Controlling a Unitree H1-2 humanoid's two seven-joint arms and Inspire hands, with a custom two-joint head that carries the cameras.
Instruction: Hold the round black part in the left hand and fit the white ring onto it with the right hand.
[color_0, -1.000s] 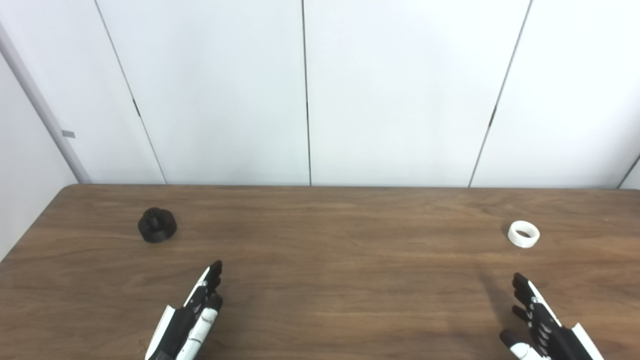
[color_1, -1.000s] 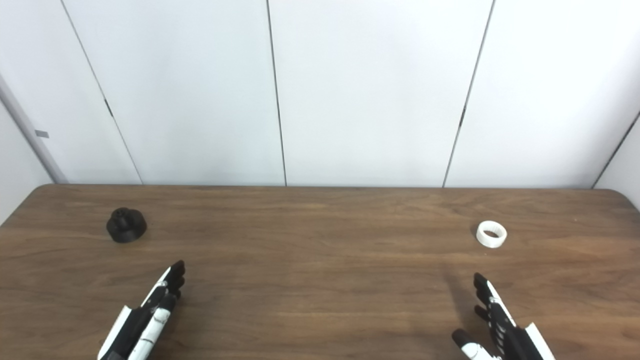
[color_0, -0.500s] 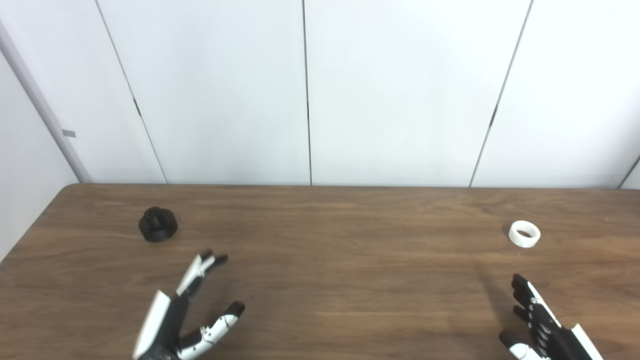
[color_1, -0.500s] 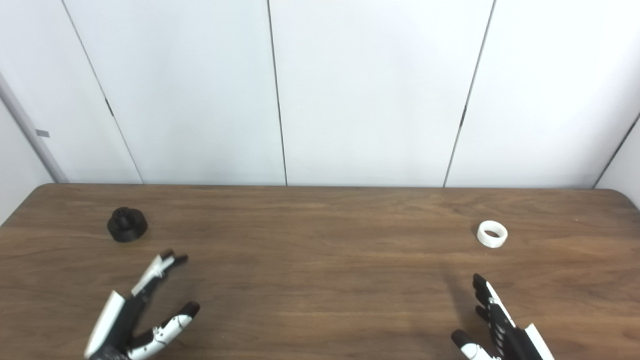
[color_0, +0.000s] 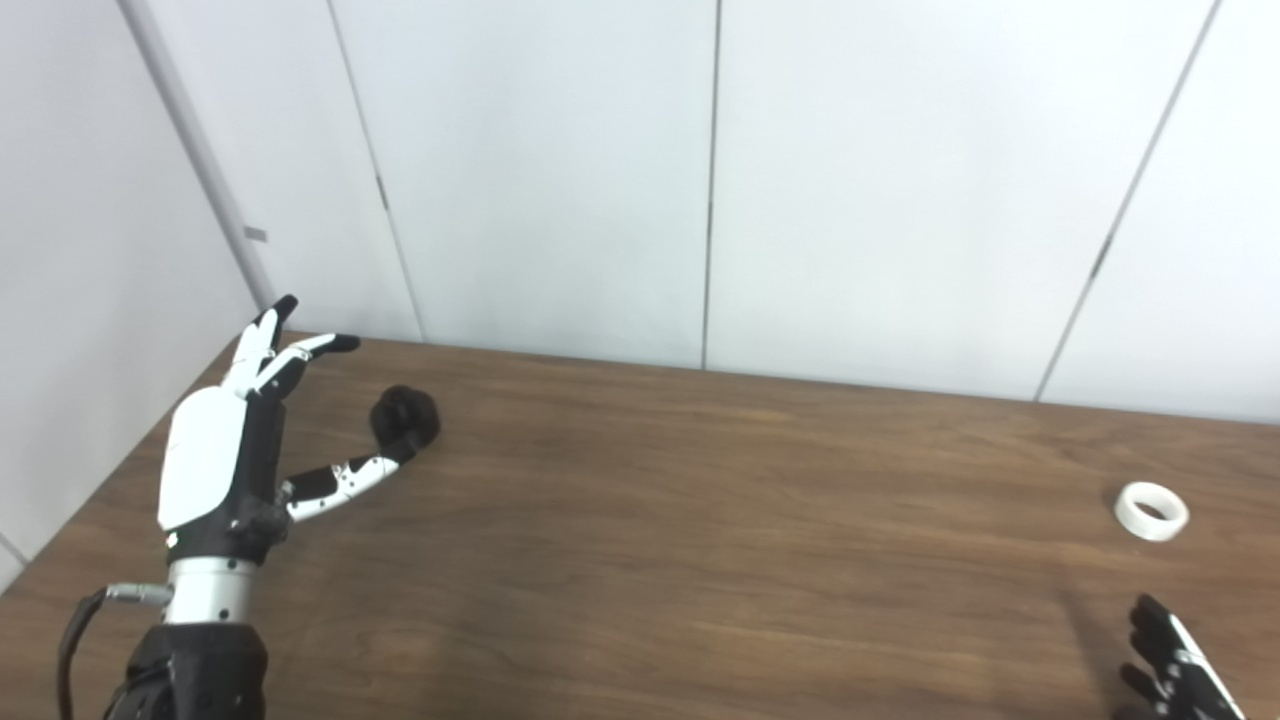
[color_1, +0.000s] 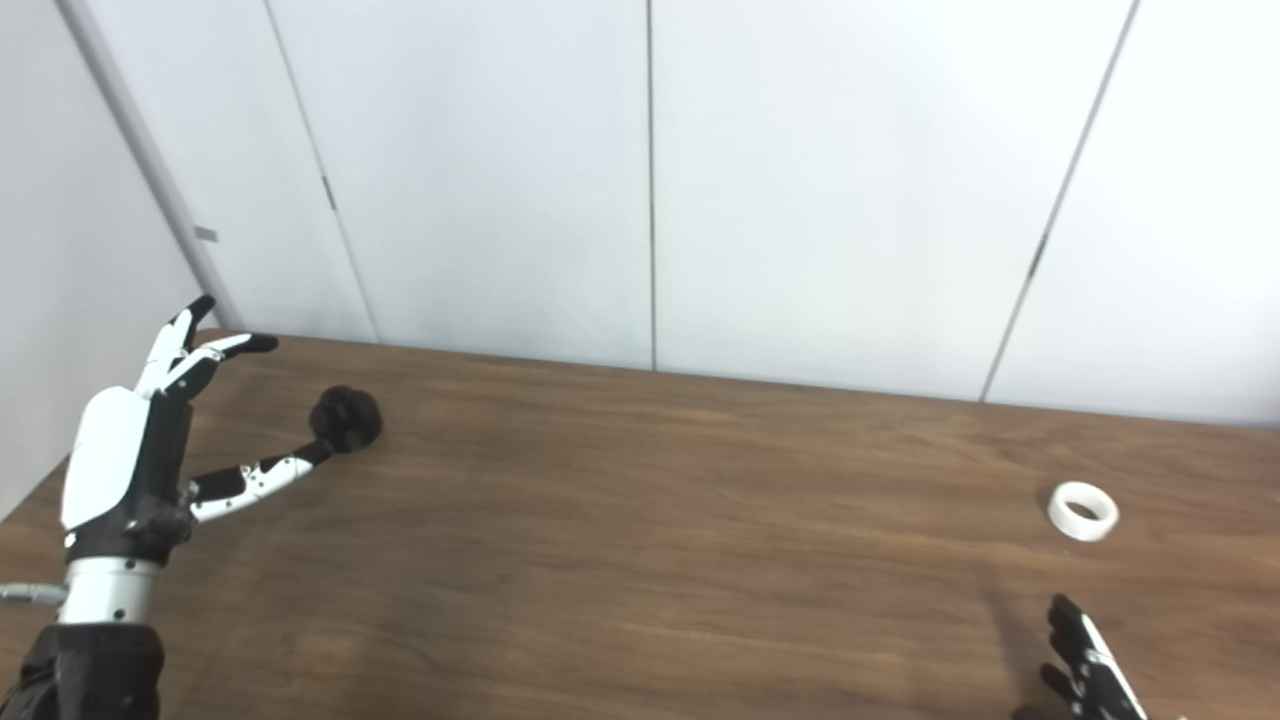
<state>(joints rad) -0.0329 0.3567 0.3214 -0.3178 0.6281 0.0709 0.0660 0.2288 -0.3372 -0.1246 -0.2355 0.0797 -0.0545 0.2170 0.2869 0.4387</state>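
Left eye view, far left corner: holding the left hand (color_0: 222, 450) upright above the wooden table (color_0: 700, 540), showing its white back to the camera. Spreading the fingers (color_0: 262, 338) wide apart and pointing them up and away toward the far edge, gripping nothing. Stretching the thumb (color_0: 340, 480) out to the right and low, pointing its dark tip at the near-left side of the round black part (color_0: 405, 420). Reaching as far as that part's edge in both views, though whether touching it or only passing in front of it cannot be told. Leaving the round black part sitting on the table near the far left edge, just right of the open hand and not enclosed by it. Blurring somewhat in this area, so hiding the part's finer shape.

Over on the right: leaving the white ring (color_0: 1152, 510) lying flat on the table, hole facing up, far across from the black part and well apart from it. Showing only the dark fingers of the right hand (color_0: 1172, 662) at the near right corner, the rest being cut off by the bottom edge. Pointing those fingers straight out toward the far side, uncurled and lying close beside one another, carrying nothing. Sitting near the ring, on its near side, but not touching it.

Backing the table along its far edge: plain white wall panels (color_0: 560, 170).
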